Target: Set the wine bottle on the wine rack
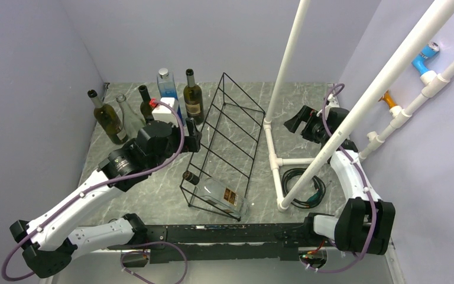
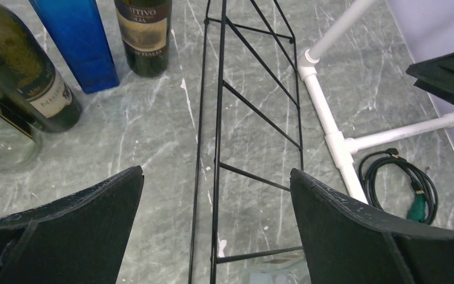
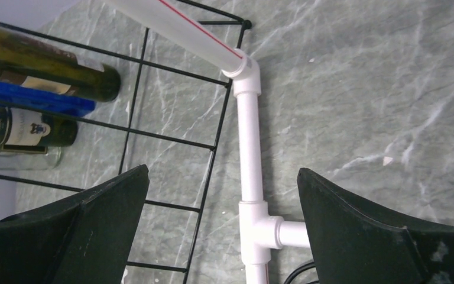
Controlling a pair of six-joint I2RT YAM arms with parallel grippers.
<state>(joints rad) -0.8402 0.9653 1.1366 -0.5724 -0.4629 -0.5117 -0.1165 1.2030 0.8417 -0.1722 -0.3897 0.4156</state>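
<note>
The wine rack [image 1: 224, 148] is a long black wire frame running from the back to the front of the table. A clear bottle with a dark cap and brown label [image 1: 219, 194] lies in its near end. Several bottles stand at the back left: a green one [image 1: 107, 118], a blue one [image 1: 166, 86] and a dark one [image 1: 193, 100]. My left gripper [image 1: 192, 133] is open and empty, above the rack's left side. In the left wrist view the rack [image 2: 219, 118] runs between the open fingers [image 2: 216, 189]. My right gripper [image 1: 294, 122] is open and empty, right of the rack.
A white PVC pipe frame [image 1: 275, 160] stands right of the rack, with tall slanted poles [image 1: 384, 77]. It shows under my right gripper [image 3: 221, 183] as a pipe [image 3: 251, 148]. A coiled black cable [image 1: 304, 186] lies inside the frame. Grey walls close in left and back.
</note>
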